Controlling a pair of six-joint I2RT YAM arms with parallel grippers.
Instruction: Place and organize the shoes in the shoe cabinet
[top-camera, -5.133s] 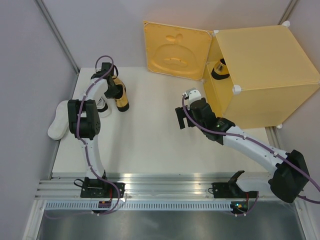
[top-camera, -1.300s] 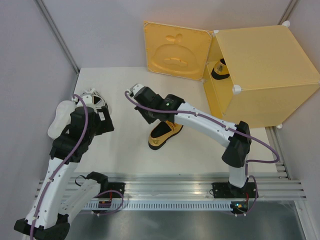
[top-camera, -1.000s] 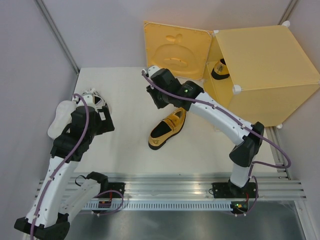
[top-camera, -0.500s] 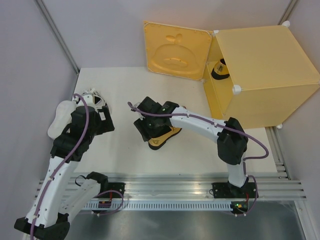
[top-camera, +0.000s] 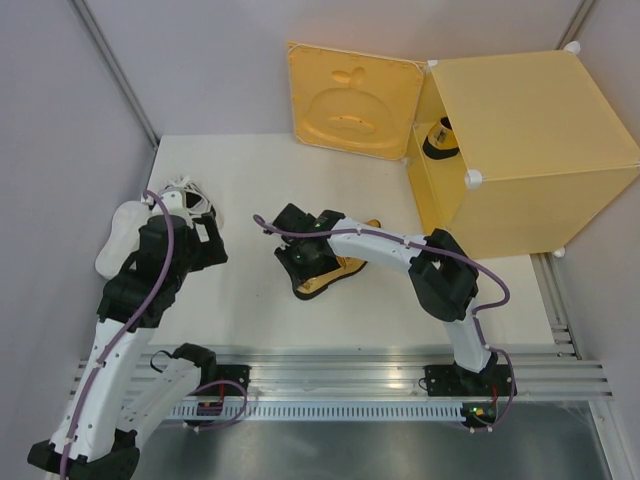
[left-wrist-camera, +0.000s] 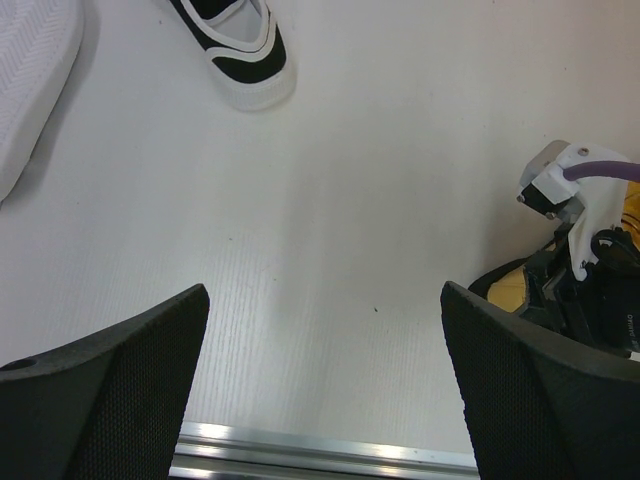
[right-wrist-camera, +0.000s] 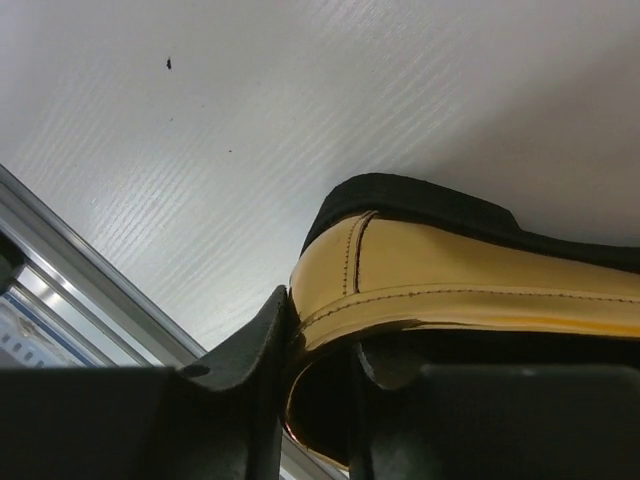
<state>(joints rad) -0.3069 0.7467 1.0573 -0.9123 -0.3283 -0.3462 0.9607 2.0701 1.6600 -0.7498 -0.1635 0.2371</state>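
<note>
Here, right hand (right-wrist-camera: 318, 350), seemingly gripping gold shoe (right-wrist-camera: 470, 275)

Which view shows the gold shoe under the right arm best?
Right wrist. The gold shoe fills that frame up close, with its heel wall between the fingers of the right tool. In the top external view the arm covers most of it, leaving one end and a gold edge. The left wrist view catches only a sliver at its right edge.

Bare counter (top-camera: 260, 180) runs through the frame's upper middle to the shoe cabinet (top-camera: 530, 130) at upper right. Its open door (top-camera: 350, 95) stands left of the mouth; a gold shoe (top-camera: 438, 138) sits inside.
</note>
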